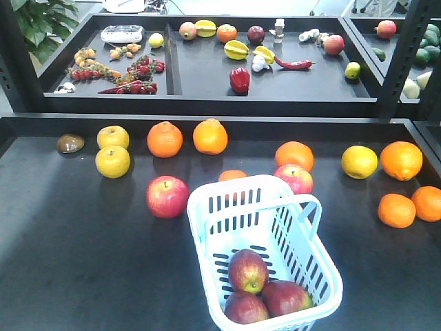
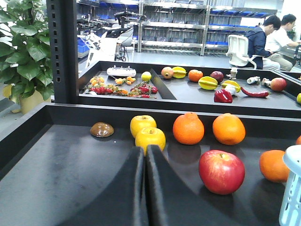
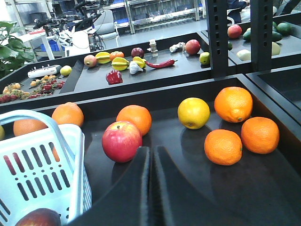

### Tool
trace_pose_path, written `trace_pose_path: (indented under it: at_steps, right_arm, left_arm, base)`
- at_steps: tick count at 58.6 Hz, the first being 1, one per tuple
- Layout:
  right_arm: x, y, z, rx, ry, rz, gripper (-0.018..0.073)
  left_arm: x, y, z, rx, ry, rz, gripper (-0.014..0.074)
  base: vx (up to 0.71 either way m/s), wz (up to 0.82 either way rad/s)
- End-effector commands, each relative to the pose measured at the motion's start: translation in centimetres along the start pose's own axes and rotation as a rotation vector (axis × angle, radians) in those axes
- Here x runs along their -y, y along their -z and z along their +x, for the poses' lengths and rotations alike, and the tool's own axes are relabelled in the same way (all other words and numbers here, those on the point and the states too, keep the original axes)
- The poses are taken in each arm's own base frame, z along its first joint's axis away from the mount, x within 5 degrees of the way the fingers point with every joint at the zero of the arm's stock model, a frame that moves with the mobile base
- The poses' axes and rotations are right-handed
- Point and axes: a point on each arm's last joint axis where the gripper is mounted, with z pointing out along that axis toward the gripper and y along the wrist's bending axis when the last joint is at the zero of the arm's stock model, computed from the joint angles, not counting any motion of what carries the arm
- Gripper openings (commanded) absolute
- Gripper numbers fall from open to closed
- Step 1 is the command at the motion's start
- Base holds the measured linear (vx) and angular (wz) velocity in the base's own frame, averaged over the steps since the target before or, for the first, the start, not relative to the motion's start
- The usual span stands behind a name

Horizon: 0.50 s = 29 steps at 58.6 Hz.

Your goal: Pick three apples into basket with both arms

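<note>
Three dark red apples (image 1: 265, 292) lie bunched at the near end of a pale blue basket (image 1: 207, 207) on a black display table (image 1: 83, 276), the fruit touching one another on the slotted floor. By the look of it, the count the job calls for is already in.

Two brighter red apples remain out on the table: one (image 1: 167, 196) just left of the basket, the other (image 1: 295, 178) against its far right corner, beside one of the loop handles (image 1: 309, 215). Oranges (image 1: 165, 138) and yellow fruit (image 1: 113, 161) are scattered along the back edge, one orange right behind the basket.

Neither arm appears in the front view. From its wrist camera the left gripper (image 2: 145, 155) shows its two black fingers (image 2: 129, 188) pressed together with nothing between them, pointing toward the yellow fruit, with the left-hand apple off to their right. The right gripper (image 3: 150, 155) is likewise pinched closed and empty, with the other loose apple just ahead of it and the basket to its left.

Apples like these would likely handle as firm, fairly weighty and smooth-skinned, so prone to slip or roll. The surest hold is probably across the widest part, fingers on opposite sides. The basket looks light and could shift if bumped.
</note>
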Motion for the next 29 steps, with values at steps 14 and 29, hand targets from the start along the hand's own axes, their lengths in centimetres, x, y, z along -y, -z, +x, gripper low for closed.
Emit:
trace_pose_path:
  at_steps: [14,29]
  right_arm:
    - [-0.10,0.02,-0.33,0.076,0.003,-0.013,-0.0005]
    - [-0.10,0.02,-0.33,0.076,0.003,-0.013,-0.0005]
  left_arm:
    - [0.14,0.29,-1.60,0.112,0.014,0.009,-0.0006]
    - [0.14,0.29,-1.60,0.112,0.014,0.009,-0.0006]
  base:
    - [0.00,0.00]
    - [0.00,0.00]
